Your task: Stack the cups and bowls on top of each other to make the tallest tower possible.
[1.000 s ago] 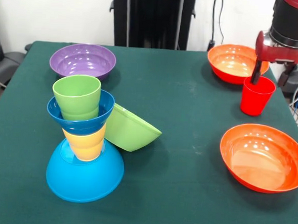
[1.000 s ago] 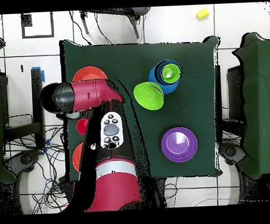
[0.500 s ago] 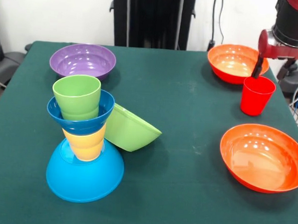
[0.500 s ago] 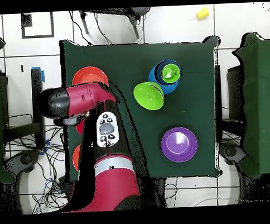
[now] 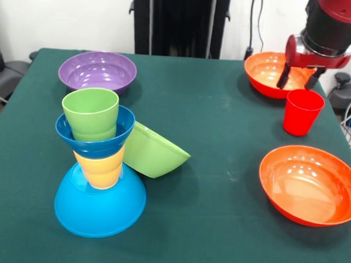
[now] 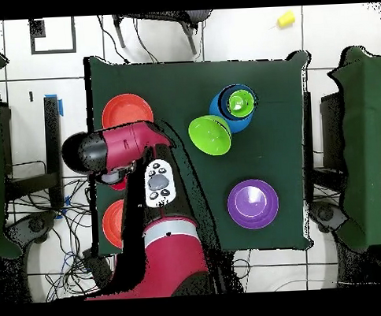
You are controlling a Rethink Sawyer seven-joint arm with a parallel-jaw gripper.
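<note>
The tower stands at the front left: an upturned light-blue bowl [image 5: 100,205], a yellow cup [image 5: 101,169], a small dark-blue bowl [image 5: 98,140] and a green cup [image 5: 91,112] on top. From above the tower [image 6: 235,107] shows as nested rings. A green bowl [image 5: 155,152] [image 6: 209,135] leans tilted against it. A red cup [image 5: 303,111] stands upright at the right. My gripper [image 5: 296,79] hangs open above that cup, short of the far orange bowl [image 5: 271,72], holding nothing. The arm hides the gripper in the overhead view.
A purple bowl [image 5: 98,70] [image 6: 252,203] sits at the far left. A second orange bowl [image 5: 311,183] lies near the front right edge. From above, the orange bowls [image 6: 125,112] [image 6: 112,223] flank the arm [image 6: 152,197], which covers most of the red cup.
My gripper shifted slightly back toward the far orange bowl. The red cup and the tower stayed put.
</note>
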